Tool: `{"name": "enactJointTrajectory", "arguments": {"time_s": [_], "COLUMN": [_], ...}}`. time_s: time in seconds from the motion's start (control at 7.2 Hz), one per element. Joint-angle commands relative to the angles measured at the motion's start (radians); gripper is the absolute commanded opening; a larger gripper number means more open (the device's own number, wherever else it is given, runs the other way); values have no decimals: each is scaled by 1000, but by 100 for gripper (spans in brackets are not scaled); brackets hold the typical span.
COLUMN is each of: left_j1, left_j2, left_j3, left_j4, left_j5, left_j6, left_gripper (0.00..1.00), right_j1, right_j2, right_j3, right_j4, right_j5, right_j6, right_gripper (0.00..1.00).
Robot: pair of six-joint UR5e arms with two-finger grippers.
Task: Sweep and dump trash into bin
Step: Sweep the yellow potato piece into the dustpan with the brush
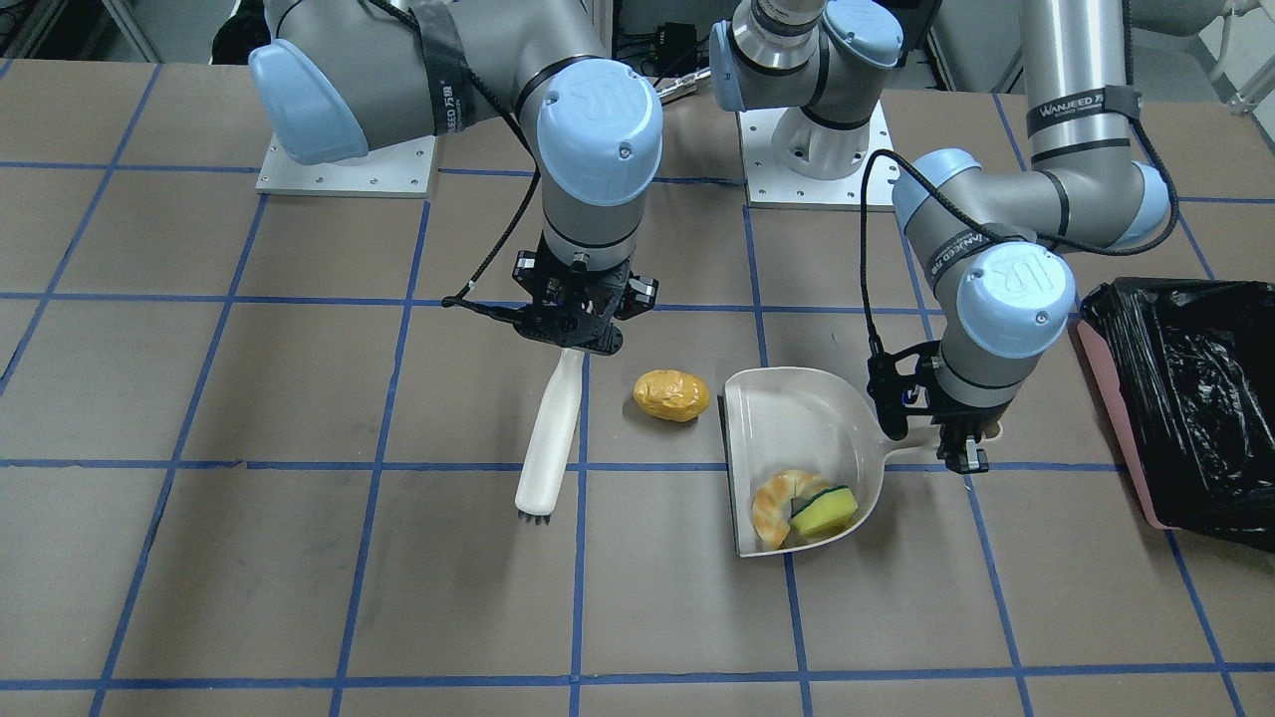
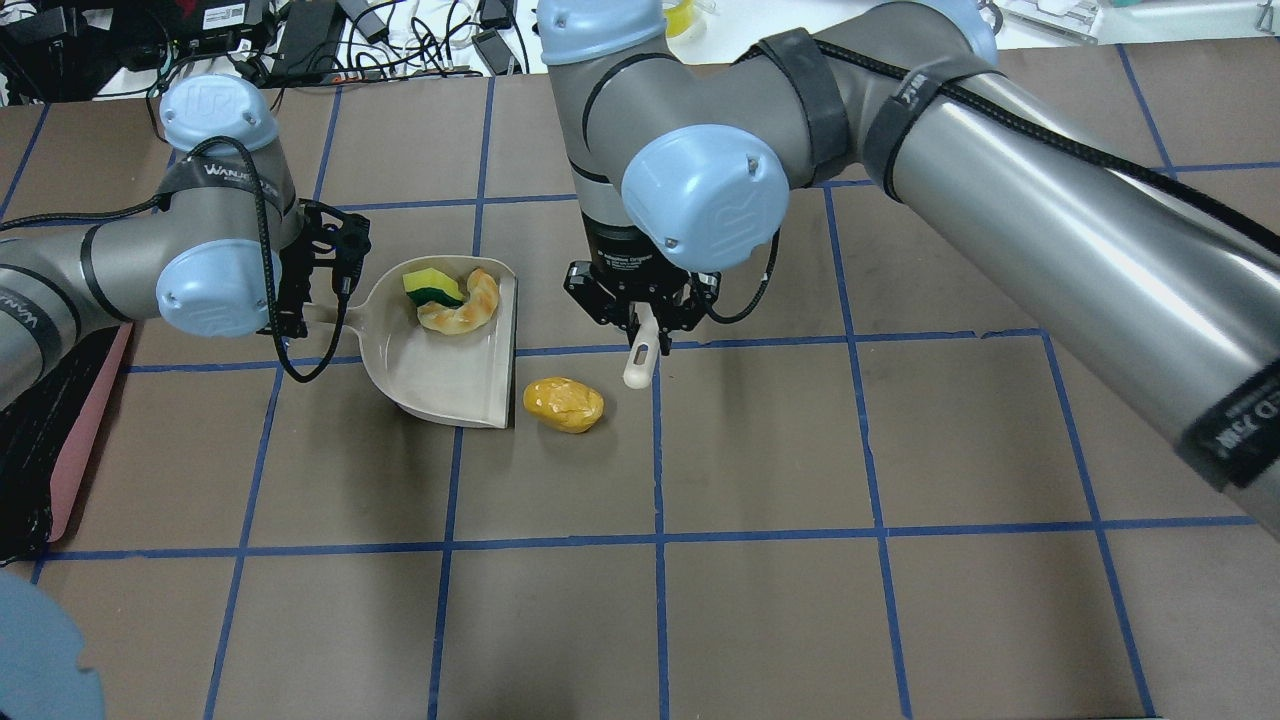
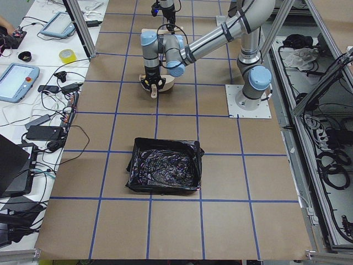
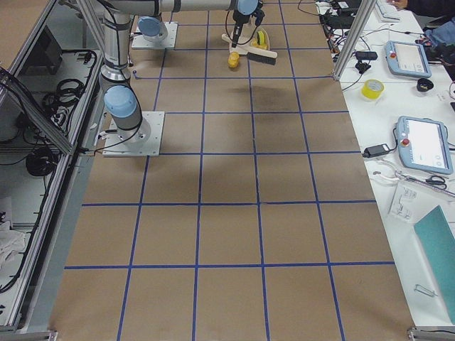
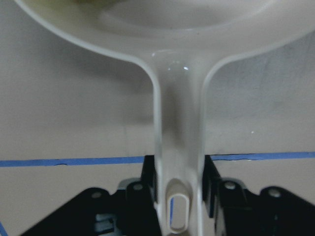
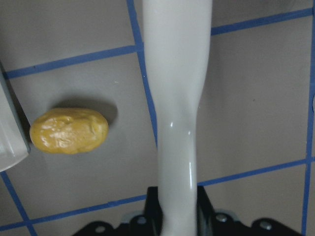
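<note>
The cream dustpan [image 1: 797, 418] is held just above the table with its mouth toward the orange-yellow potato-like lump [image 1: 671, 395], which lies on the table just outside it. The golden croissant piece [image 1: 775, 503] and the yellow-green sponge wedge [image 1: 825, 510] lie inside the pan. My left gripper [image 1: 958, 450] is shut on the dustpan handle [image 5: 177, 147]. My right gripper [image 1: 576, 344] is shut on the cream brush [image 1: 551, 438], bristles above the table beside the lump [image 6: 69, 131]. The pink-sided bin [image 1: 1108, 408], lined with a black bag, stands beyond the left arm.
The two arm base plates [image 1: 347, 164] [image 1: 812, 164] are bolted at the robot's edge of the table. Cables and electronics [image 2: 300, 40] lie past the far edge. Tablets [image 4: 425, 145] and tape rolls sit on the operators' side bench.
</note>
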Motion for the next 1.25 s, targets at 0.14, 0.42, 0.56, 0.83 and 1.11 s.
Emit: {"name": "enactJointTrajectory", "arguments": {"time_s": [0.14, 0.42, 0.56, 0.83, 1.11], "left_j1": [-2, -11, -14, -14, -16], "left_j2": [152, 177, 176, 167, 155], "left_j3": [-167, -209, -210, -203, -204], "left_j4": [3, 4, 15, 15, 27], "left_j5": [-1, 1, 1, 7, 14], "left_j6": [-42, -45, -44, -52, -56], "left_gripper": [0, 0, 0, 0, 0], "right_j1": [19, 123, 142, 191, 202], "right_j2": [-126, -105, -88, -63, -37], "right_j3": [214, 283, 314, 366, 397], "right_j4": [-67, -232, -304, -411, -515], "right_j5": [19, 22, 24, 38, 35], "right_j6": [71, 189, 205, 225, 233], "right_gripper": [0, 0, 0, 0, 0]}}
